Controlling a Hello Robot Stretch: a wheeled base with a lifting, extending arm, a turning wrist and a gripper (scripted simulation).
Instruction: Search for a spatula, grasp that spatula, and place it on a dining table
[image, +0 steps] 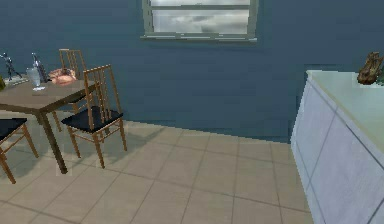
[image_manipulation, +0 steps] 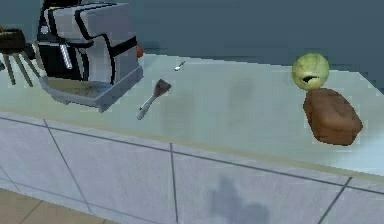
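Forward view: we log a dark blue wall with a white-framed window, a beige tiled floor, and a brown wooden dining table at the left with slat-backed wooden chairs beside it. The long pale counter with white cabinet fronts carries the rest in the arm side view: a boxy silver-and-black coffee machine at the left, a brown bread loaf at the right, and a yellow-green round thing just behind the loaf. The spatula with a pale grey handle and a dark head lies flat on the counter just beside the coffee machine, well apart from the loaf. We cannot tell the gripper's state.
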